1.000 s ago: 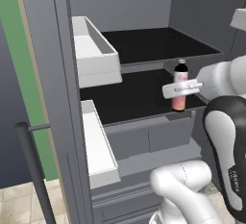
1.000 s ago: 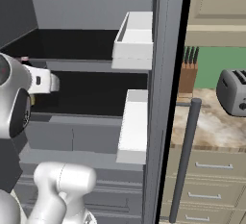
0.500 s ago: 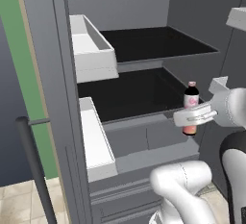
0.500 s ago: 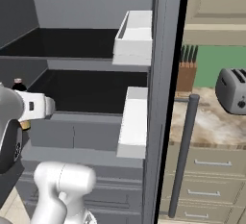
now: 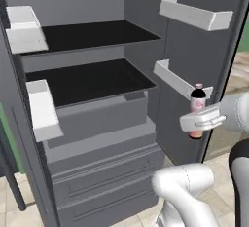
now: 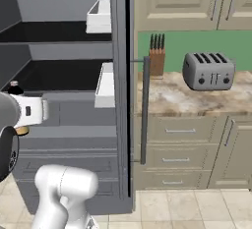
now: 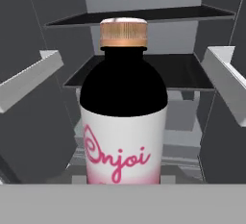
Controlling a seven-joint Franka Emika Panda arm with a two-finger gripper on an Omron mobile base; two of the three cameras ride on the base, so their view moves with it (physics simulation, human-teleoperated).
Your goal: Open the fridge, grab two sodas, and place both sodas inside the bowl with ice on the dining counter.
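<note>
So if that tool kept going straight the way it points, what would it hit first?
Probably the fridge's lower black shelf. The tool, shut on the bottle, faces the open fridge from outside; depth is hard to judge.

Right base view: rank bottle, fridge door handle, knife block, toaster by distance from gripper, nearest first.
From the gripper:
1. Bottle, held in it, far left.
2. Fridge door handle, vertical bar, centre.
3. Knife block, just beyond the handle on the counter.
4. Toaster, farthest right.
</note>
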